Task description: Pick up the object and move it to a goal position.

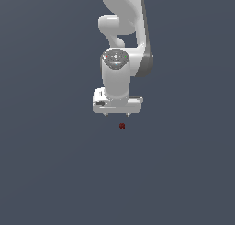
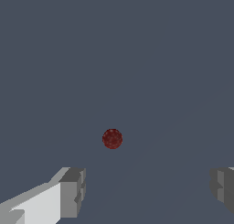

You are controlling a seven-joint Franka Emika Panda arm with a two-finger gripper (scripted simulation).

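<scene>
Dark red and slightly bumpy, one small ball lies alone on the flat grey-blue floor. In the exterior view it sits just below the white gripper, a little toward that view's right of its middle, clear of it and not touching. In the wrist view the ball appears between and ahead of the two grey fingertips, which stand wide apart with nothing held. One white arm carries that single gripper.

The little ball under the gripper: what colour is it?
Dark red, faintly mottled; the ball shows best in the wrist view.
</scene>
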